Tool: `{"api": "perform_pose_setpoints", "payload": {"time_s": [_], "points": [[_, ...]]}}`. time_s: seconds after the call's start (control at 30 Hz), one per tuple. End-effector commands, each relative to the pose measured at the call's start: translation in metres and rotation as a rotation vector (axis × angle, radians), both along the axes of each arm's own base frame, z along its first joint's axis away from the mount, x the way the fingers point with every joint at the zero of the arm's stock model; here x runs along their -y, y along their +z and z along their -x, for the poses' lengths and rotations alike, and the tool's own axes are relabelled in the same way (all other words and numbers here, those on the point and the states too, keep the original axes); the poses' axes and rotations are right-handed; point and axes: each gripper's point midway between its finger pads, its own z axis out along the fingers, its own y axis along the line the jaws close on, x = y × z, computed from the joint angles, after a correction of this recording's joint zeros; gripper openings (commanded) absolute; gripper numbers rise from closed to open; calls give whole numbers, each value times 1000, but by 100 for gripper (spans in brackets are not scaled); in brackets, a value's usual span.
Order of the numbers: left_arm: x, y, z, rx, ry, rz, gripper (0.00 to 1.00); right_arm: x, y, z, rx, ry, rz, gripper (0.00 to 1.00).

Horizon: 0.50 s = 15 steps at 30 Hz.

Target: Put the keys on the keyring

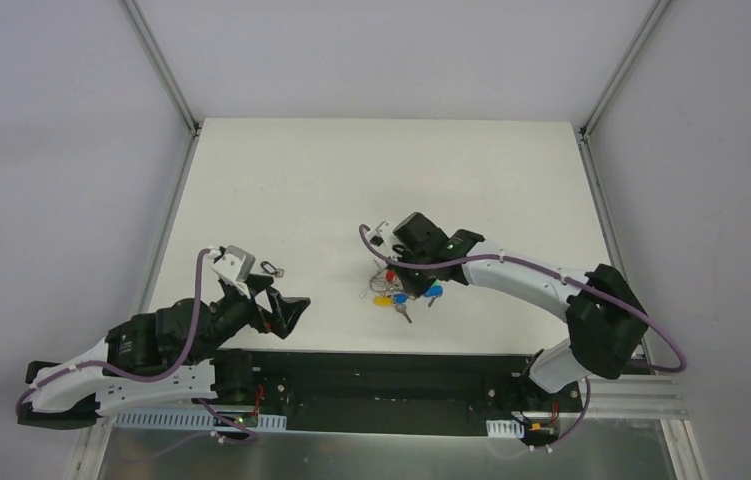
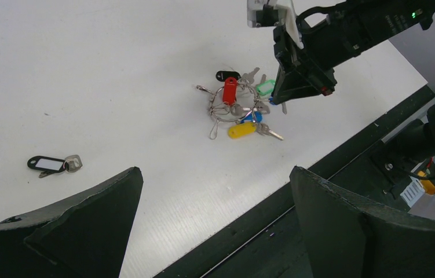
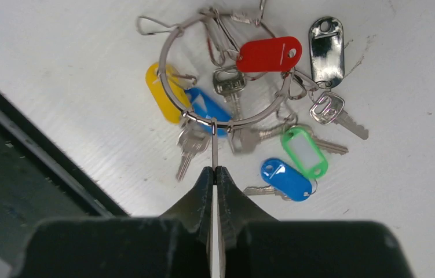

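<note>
silver wire of keyring (image 3: 162,61) pinched in right gripper (image 3: 214,171); left gripper (image 2: 215,172) spread wide.

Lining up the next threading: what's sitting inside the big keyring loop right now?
Inside the keyring: a silver key's head, the red tag's left end and part of the blue tag nearest the yellow tag. What lies beneath those tags is covered.

White table (image 1: 351,180); red-capped key (image 3: 270,54), yellow-capped key (image 3: 158,101), green-capped key (image 3: 303,152) clustered together near front edge.

Lab cell: framed white table (image 1: 281,180), grey walls (image 1: 51,150)
</note>
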Motion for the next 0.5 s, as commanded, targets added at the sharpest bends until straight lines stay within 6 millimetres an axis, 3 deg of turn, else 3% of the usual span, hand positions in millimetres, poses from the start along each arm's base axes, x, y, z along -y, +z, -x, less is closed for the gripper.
{"api": "perform_pose_setpoints", "payload": {"time_s": [0.0,0.17,0.47], "points": [[8,20,3,18,-47,1,100,-20,66,8,-17,-14,-159,0],[31,28,6,33,-124,-64,100,-22,107,34,-88,-27,-186,0],[91,33,16,111,-347,-210,100,-13,152,79,-193,-62,-109,0]]}}
